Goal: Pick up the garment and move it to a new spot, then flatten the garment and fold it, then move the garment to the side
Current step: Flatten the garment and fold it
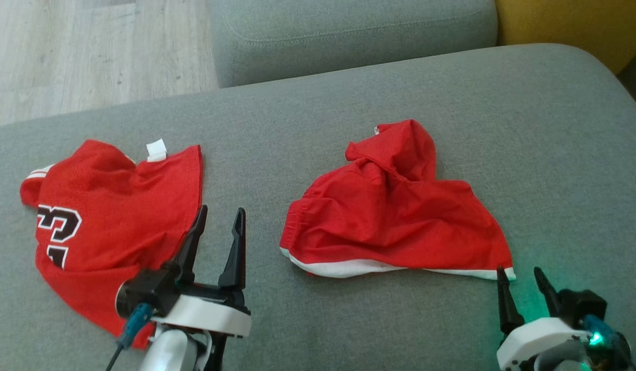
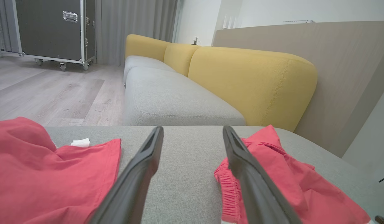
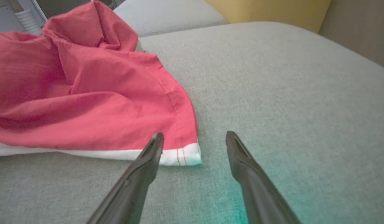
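Red shorts [image 1: 395, 221] with a white hem lie crumpled at the middle right of a grey sofa cushion [image 1: 529, 134]. A red jersey [image 1: 112, 221] with a white-edged black number lies rumpled at the left. My left gripper [image 1: 221, 217] is open over bare cushion between the two garments, its left finger overlapping the jersey's right edge. In the left wrist view, the left gripper [image 2: 192, 132] frames bare cushion between jersey [image 2: 49, 174] and shorts [image 2: 282, 177]. My right gripper [image 1: 519, 272] is open just below the shorts' lower right hem corner [image 3: 184, 155], which lies beside its left fingertip. Nothing is held.
A second grey seat cushion [image 1: 349, 31] lies beyond, with a yellow backrest [image 2: 251, 81] at the right. Wooden floor [image 1: 91, 46] shows at the upper left past the cushion's edge. A wheeled dark case [image 2: 52, 31] stands far off.
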